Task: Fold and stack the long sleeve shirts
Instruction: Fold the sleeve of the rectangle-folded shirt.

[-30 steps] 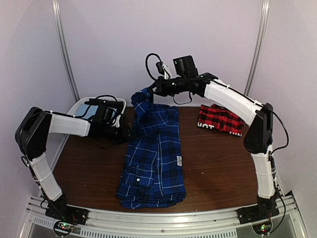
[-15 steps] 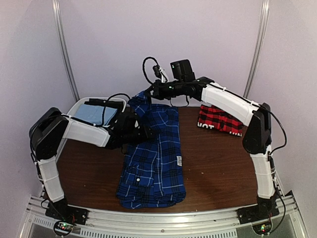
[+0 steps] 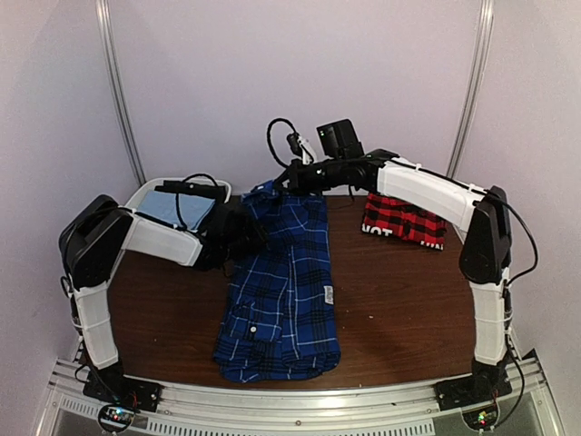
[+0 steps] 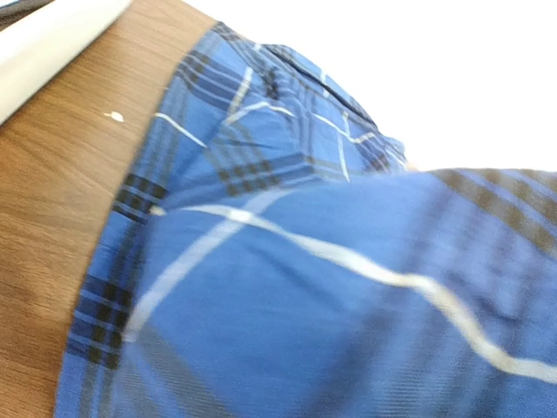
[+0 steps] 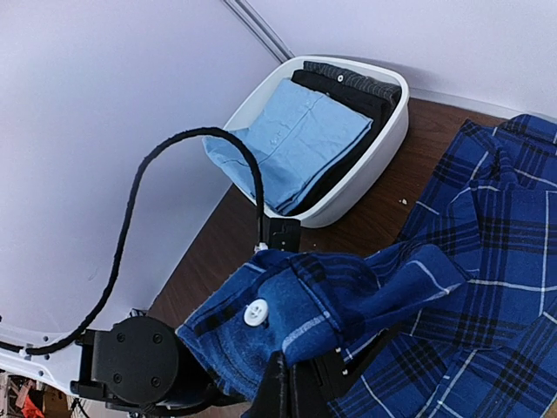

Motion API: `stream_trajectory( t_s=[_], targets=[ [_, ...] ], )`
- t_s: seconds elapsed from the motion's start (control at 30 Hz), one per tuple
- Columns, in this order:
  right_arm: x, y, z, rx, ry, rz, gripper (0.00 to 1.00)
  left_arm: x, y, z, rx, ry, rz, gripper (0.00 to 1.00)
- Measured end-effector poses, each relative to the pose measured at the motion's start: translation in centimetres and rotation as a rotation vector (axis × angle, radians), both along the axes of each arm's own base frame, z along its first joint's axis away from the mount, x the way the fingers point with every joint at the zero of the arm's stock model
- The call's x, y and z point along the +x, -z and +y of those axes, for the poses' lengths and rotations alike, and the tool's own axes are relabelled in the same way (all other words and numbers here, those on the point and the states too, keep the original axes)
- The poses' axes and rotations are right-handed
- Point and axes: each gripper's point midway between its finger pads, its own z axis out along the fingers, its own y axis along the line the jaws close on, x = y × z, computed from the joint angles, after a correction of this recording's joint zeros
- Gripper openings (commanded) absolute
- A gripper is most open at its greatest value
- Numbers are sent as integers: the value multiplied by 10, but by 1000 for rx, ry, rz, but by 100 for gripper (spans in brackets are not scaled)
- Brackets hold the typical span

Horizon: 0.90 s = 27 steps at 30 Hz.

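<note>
Brown worktop (image 3: 399, 309), pale walls (image 3: 272, 73) behind. Folding the blue shirt (image 3: 281, 291) is the step in hand; the red shirt (image 3: 404, 220) sits already folded, far to the right of the bin (image 3: 145, 193). The blue shirt lies just right of the bin, its long axis running from the far edge to the near edge, collar (image 3: 264, 193) at the far end. My right fingers (image 3: 289, 180) are clamped on a buttoned cuff (image 5: 261, 318), lifted off the cloth. My left fingers (image 3: 243, 234) sit at the shirt's bin-side edge; whether they gape or grip I cannot tell. Next, I judge, the sleeve must be laid flat across the body before I halve the length.
</note>
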Motion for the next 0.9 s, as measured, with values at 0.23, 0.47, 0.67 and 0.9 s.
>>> stream_trajectory(
  t_s=[0.23,0.47,0.67,0.9],
  targets=[
    [-15,-14,-19,-3,25,-30,0,-5,21,18,18,-37,45,51],
    [-30,14,-35,-62,26,-12,0,-21,25,22,29,12,65,41],
    [-50,71,-54,-177,15,51,0,-48,9,31,27,77,60,28],
    [-94,133,-78,-335,-26,126,0,-70,-10,44,63,121,52,27]
  ],
)
